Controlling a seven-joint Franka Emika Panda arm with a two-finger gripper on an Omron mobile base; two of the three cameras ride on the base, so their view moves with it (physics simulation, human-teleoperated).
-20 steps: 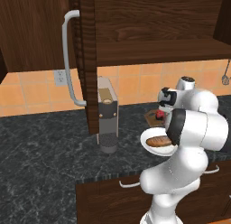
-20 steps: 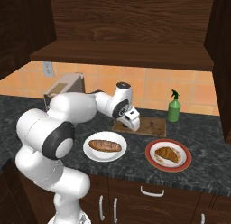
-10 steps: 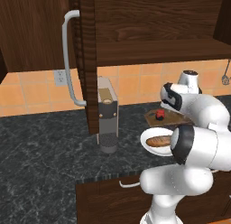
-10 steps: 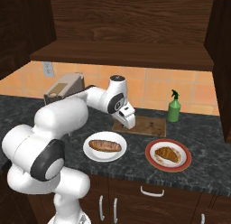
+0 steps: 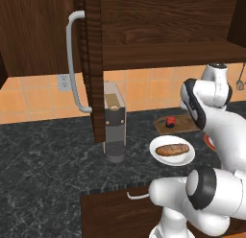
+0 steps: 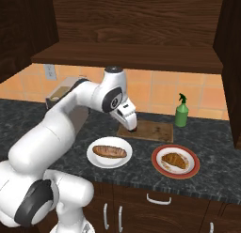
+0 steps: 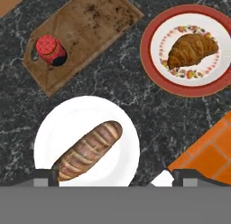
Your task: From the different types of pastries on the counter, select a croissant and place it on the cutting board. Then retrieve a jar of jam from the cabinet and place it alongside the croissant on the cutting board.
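One coffee machine [image 5: 114,127] stood leftmost on the counter [image 6: 28,119]. One white plate [image 6: 109,152] carried one long pastry [image 6: 109,151]. One cutting board [image 6: 153,131] bore one jar of jam [image 7: 50,50] by its hole. One red-rimmed plate [image 6: 175,161] held one croissant [image 6: 173,159]. One green spray bottle [image 6: 181,112] stood rightmost. The gripper [image 6: 132,130] hung above the board; its fingers were visible, spread wide open, nothing seen held.

A glossy white robot arm [image 6: 70,114] built of rounded, bulbous segments, with dark grey discs capping its joints and a small white gripper [image 6: 131,126] tipped by dark fingers.
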